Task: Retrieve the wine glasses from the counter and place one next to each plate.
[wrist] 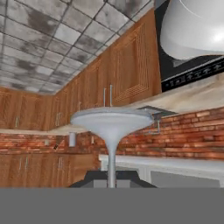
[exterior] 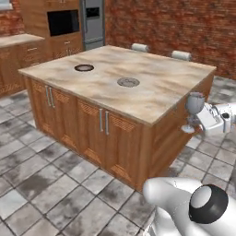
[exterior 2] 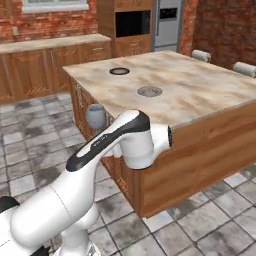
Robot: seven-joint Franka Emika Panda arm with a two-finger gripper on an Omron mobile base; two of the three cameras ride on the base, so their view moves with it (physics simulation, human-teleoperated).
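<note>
The claw (exterior: pixel 199 123) is shut tight on the thin stem of a wine glass (exterior: pixel 193 104). The glass stands straight up, bowl on top, foot at the bottom, in the air just off the worktop (exterior: pixel 152 87) corner. Two plates (exterior: pixel 128 82) lie on top.

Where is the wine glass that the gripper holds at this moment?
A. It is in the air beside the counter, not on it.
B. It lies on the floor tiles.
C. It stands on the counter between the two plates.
A: the gripper is shut on the stem of the wine glass, which is in the air off the edge of the counter, while both plates lie on top.
</note>
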